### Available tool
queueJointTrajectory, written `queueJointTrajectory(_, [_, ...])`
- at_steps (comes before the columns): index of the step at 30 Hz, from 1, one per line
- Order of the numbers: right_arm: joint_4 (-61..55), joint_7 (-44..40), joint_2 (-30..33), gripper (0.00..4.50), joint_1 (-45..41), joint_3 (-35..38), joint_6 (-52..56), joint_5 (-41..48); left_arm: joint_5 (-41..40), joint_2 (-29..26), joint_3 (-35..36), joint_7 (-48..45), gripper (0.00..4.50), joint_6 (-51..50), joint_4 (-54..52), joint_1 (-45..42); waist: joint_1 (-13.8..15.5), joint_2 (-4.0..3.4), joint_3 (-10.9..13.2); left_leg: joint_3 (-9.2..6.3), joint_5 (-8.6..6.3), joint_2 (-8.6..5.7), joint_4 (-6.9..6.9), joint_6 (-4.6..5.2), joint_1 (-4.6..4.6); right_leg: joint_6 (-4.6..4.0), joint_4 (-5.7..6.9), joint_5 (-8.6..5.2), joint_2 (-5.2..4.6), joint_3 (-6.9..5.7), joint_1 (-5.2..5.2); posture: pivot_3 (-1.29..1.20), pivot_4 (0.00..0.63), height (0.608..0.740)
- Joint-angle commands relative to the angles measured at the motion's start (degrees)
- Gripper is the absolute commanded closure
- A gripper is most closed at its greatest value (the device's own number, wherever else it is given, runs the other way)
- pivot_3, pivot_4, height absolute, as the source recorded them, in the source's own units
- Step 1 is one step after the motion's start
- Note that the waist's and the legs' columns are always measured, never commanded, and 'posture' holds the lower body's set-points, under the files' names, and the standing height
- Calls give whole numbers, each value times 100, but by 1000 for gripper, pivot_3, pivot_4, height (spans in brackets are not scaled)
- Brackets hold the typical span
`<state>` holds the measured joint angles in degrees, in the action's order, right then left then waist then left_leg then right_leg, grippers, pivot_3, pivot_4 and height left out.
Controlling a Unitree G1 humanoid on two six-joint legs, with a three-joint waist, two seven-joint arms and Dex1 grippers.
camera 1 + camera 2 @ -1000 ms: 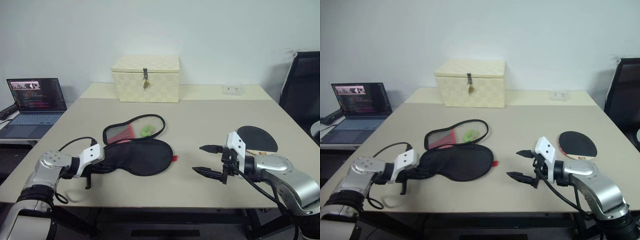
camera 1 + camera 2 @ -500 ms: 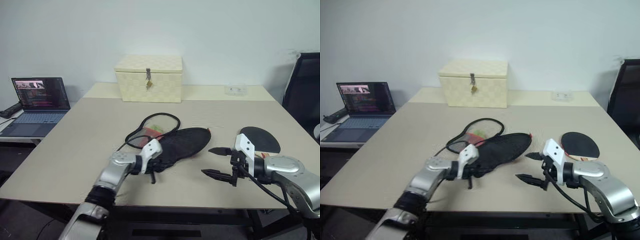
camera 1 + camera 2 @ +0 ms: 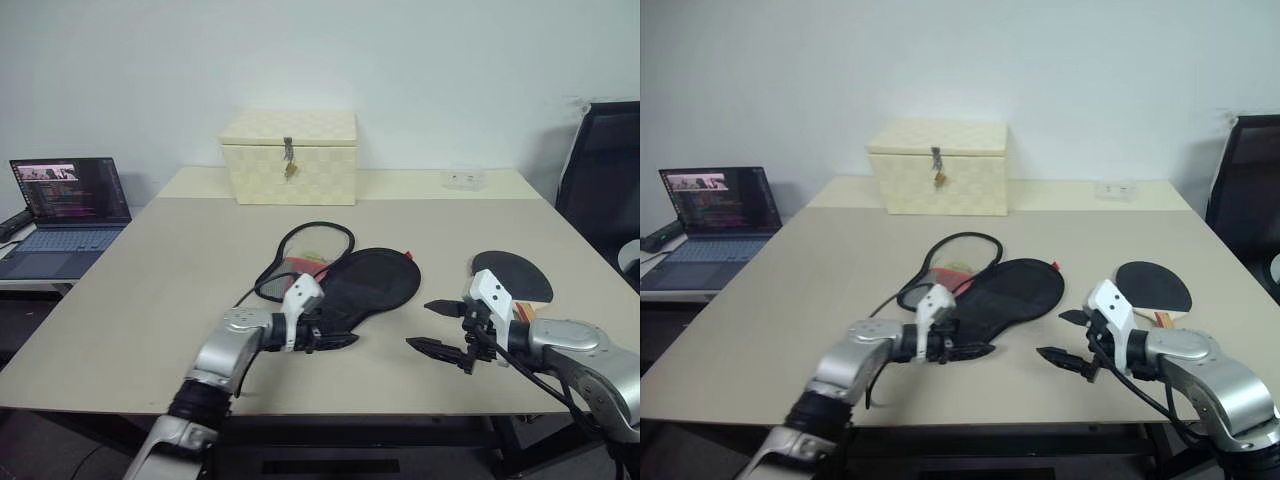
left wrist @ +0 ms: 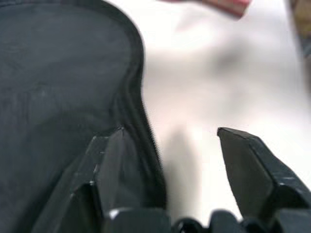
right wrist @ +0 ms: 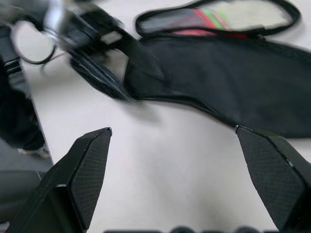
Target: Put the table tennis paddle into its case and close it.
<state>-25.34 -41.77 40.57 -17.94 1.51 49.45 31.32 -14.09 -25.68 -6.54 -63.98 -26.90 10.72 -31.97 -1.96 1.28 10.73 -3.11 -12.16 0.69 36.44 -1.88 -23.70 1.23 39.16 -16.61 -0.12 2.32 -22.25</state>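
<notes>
While the case (image 3: 370, 285) is lying unzipped mid-table, its mesh flap folded back toward eleven o'clock, the left gripper (image 3: 340, 340) is sitting at its narrow end with fingers parted, gripping nothing. At three o'clock from the case, the paddle (image 3: 512, 277) is resting face-down behind the right gripper (image 3: 432, 326), jaws spread wide and empty.

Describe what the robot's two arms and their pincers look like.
Both arms are silver-grey metal with white blocks at the wrists. The left pincer and right pincer each have two black pointed fingers. A black cable loops from the left wrist; black cables also trail along the right forearm.
</notes>
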Motion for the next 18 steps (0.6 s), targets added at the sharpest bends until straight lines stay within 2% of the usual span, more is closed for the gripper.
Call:
queueJointTrajectory(1, [251,782,-448,0,-345,146,760,93,-447,-744,680,-412,1323,-17,-334,335,-21,-1,0,1,0,3,0,0,5,-2,1,1,0,4,1,0,150,740])
queueJointTrajectory(4, [566,1367,-983,0,-647,121,1244,33,-664,-1327,1033,-687,1323,101,-400,627,-47,-2,0,2,0,9,-12,0,19,-9,0,4,-3,16,1,0,150,740])
queueJointTrajectory(9, [1015,1959,-1694,0,-922,16,1601,-104,-860,-1913,1351,-905,1323,45,-512,1013,25,-2,0,9,0,-1,-18,0,14,-9,-10,2,-3,8,2,0,150,740])
queueJointTrajectory(18, [1181,2604,-2863,0,-938,-303,1797,-254,-1062,-1973,1476,-558,1323,-50,-913,1322,10,-1,0,5,0,5,-25,0,2,-10,-10,3,-12,9,-9,0,150,740])
